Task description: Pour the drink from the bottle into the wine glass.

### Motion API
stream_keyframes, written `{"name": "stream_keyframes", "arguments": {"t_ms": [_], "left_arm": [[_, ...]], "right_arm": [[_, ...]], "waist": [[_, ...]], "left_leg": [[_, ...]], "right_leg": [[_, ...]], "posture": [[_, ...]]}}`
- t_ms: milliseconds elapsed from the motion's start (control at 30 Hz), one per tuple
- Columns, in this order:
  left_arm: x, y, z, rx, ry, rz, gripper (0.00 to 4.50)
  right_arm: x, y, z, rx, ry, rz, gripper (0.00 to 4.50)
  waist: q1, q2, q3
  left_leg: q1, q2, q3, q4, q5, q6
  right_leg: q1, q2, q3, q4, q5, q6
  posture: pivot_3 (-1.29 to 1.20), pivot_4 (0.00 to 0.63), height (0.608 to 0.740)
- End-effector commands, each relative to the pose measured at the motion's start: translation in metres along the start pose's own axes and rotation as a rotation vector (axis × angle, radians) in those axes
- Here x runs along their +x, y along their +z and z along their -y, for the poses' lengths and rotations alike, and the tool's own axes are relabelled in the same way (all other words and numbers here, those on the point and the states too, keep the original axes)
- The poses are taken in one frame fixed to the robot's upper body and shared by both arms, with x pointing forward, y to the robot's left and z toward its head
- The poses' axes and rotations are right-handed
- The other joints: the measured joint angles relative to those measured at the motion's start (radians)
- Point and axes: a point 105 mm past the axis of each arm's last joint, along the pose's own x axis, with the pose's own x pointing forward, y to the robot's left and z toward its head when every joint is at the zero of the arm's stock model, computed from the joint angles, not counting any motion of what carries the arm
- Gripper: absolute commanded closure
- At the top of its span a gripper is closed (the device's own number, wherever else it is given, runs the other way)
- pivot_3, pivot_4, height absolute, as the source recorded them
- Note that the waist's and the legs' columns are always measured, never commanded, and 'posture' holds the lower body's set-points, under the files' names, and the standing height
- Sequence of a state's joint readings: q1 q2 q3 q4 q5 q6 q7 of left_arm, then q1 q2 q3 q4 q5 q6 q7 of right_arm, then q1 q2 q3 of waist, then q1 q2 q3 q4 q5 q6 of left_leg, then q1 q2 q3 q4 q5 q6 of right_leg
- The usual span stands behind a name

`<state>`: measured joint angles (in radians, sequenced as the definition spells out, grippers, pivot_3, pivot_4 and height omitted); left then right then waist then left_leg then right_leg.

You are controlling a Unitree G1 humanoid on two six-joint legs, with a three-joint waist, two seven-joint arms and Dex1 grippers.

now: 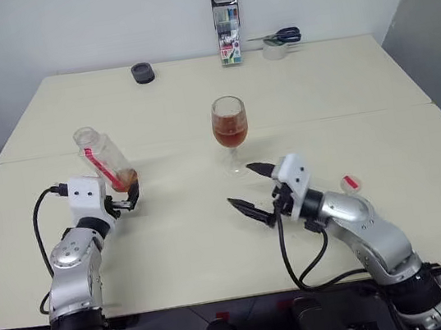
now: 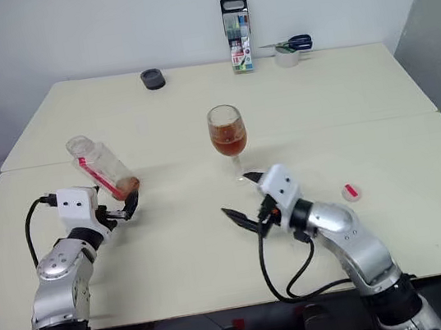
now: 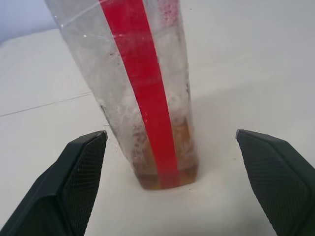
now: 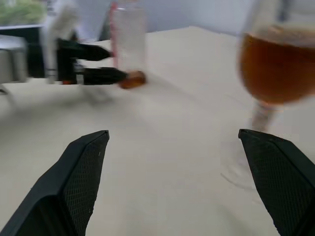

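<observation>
Left gripper wide open, holding nothing, and we see the nearly empty bottle right at its 12 o'clock, long axis tilted, wine glass already filled.

Your left pincer stands wide open, its two black fingers apart from the bottle on either side. The bottle stands between them on the pale counter, a red strip running down its clear wall. A little reddish-brown drink sits at its base.
</observation>
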<state>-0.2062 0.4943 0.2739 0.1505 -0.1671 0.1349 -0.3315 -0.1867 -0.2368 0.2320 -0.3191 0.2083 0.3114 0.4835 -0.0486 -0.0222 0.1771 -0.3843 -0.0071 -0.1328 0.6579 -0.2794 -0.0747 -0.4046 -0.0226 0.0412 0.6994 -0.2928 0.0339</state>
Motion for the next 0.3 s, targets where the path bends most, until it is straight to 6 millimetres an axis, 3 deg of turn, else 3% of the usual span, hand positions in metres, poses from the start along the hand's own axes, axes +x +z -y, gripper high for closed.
{"name": "stream_keyframes", "arguments": {"t_ms": [33,300], "left_arm": [[-0.013,0.019,0.008,0.009,-0.005,0.082,0.02],[-0.028,0.021,0.020,-0.060,-0.018,0.120,0.02]], "right_arm": [[-0.011,0.003,0.020,0.016,-0.196,0.087,0.00],[-0.020,-0.008,0.032,0.011,-0.315,0.097,0.00]], "waist": [[0.002,0.000,0.000],[0.003,0.000,0.000]], "left_leg": [[0.000,0.000,0.000,0.000,0.000,0.000],[0.001,0.001,0.001,-0.001,0.000,0.000]], "right_leg": [[0.000,0.000,0.000,0.000,0.000,0.000],[0.001,0.001,0.000,0.000,0.000,0.000]], "posture": [[0.00,0.150,0.740],[0.00,0.150,0.740]]}}
